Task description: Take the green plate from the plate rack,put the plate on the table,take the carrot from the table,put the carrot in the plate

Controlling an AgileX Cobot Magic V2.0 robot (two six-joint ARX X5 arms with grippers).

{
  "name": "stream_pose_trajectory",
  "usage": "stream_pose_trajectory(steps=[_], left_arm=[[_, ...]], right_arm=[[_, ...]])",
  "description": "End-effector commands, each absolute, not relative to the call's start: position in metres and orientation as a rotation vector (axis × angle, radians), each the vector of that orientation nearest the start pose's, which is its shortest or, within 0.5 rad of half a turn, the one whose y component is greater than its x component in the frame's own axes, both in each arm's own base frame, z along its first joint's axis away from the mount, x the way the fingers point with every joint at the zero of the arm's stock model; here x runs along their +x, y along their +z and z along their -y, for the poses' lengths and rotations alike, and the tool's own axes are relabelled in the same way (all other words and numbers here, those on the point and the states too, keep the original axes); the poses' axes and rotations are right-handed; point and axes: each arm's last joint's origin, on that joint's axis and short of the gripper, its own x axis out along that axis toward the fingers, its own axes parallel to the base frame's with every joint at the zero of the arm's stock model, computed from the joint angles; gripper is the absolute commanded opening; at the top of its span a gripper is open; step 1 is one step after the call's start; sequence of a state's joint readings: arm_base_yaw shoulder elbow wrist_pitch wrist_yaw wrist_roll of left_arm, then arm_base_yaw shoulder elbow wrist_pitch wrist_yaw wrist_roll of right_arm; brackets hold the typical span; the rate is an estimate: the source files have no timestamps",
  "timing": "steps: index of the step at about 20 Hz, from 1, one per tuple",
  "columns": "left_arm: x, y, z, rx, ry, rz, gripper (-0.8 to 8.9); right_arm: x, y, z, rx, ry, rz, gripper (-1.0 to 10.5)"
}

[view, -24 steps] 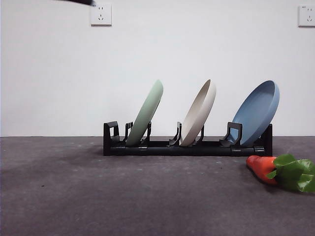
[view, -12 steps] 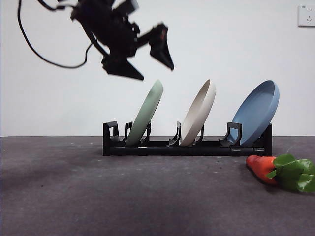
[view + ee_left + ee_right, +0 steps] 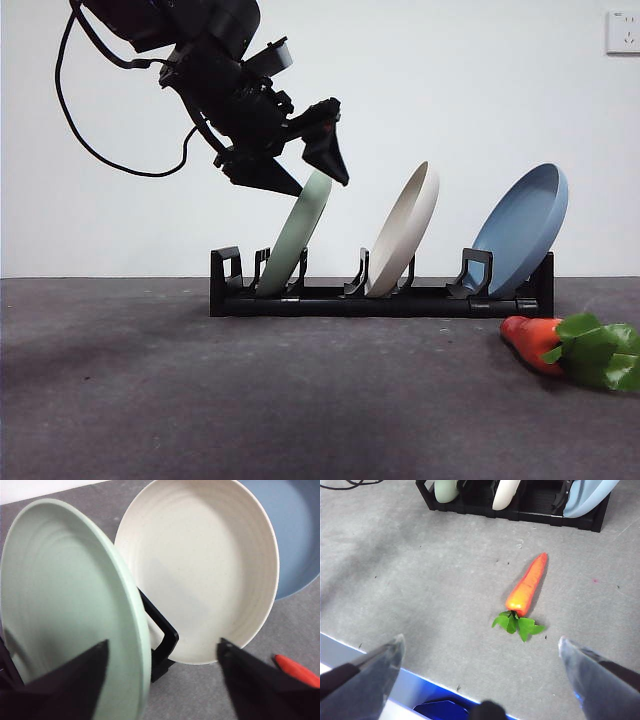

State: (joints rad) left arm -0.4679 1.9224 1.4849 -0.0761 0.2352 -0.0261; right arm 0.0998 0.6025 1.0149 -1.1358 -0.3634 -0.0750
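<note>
Nothing was done yet: my left gripper (image 3: 305, 170) was starting to close, still empty, astride the green plate's (image 3: 297, 232) top rim, the plate sat in the rack (image 3: 380, 299), the carrot (image 3: 526, 586) lay on the table (image 3: 200, 400), my right gripper (image 3: 480, 672) waited open

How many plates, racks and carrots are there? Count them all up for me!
Plates: 3 (green plate, beige plate, blue plate)
Plate rack: 1
Carrot: 1
Total: 5
</note>
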Motion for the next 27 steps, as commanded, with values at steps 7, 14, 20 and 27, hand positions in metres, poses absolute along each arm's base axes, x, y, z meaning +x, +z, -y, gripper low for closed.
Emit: stream_pose_trajectory(steps=[7,14,20,27], left_arm=[[0.392,0.253,0.208,0.035,-0.695,-0.533,-0.08],[0.392,0.256,0.207,0.026,-0.717,-0.516,-0.08],[0.379,0.297,0.202,0.009,-0.744,-0.424,-0.08],[0.333,0.367,0.187,0.011,-0.793,-0.364,-0.08]], right_arm=[[0.073,0.345,-0.018,0.030,0.466,-0.700,6.6],[0.073,0.345,-0.018,0.030,0.466,-0.700,6.6],[0.073,0.345,-0.018,0.029,0.466,-0.699,6.6],[0.073,0.345,-0.018,0.029,0.466,-0.699,6.6]])
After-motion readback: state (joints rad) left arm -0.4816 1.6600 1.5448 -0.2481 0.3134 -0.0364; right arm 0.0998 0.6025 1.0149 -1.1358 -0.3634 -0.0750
